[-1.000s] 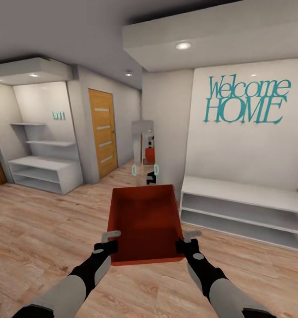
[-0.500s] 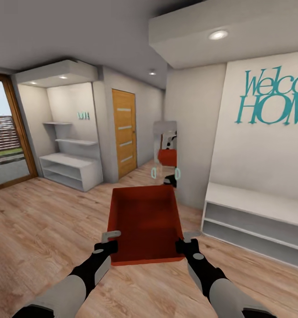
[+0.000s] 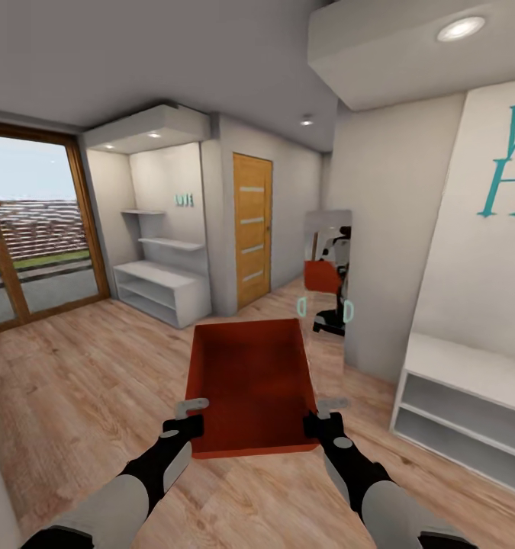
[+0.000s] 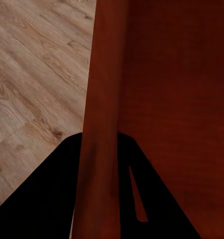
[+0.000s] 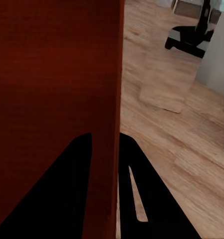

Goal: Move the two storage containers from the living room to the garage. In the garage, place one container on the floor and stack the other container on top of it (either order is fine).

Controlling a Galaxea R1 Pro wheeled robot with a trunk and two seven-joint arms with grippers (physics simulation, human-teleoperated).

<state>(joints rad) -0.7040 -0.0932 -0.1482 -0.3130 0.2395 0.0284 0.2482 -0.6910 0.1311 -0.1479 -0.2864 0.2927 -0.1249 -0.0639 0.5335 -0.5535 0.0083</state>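
One orange-red open-top storage container (image 3: 249,381) hangs level above light wood planks, straight ahead of me. My left gripper (image 3: 190,418) is shut on its near left wall and my right gripper (image 3: 323,415) on its near right wall. In the left wrist view the red wall (image 4: 104,99) runs between the black fingers (image 4: 47,194) of the left gripper (image 4: 99,137). In the right wrist view the wall (image 5: 104,74) stands the same way inside the right gripper (image 5: 104,135). The garage and its floor are out of view.
A standing mirror (image 3: 327,274) leans on the wall corner ahead, reflecting the robot. Left of it a corridor leads past a wooden door (image 3: 252,229). White shelves (image 3: 162,290) stand at the back left, a low white bench shelf (image 3: 463,404) at the right, and a glazed door (image 3: 36,229) at the far left.
The whole view has swung to the left: the lettered wall slid off to the right and the glazed door came in. The container stays held the same way in both grippers.
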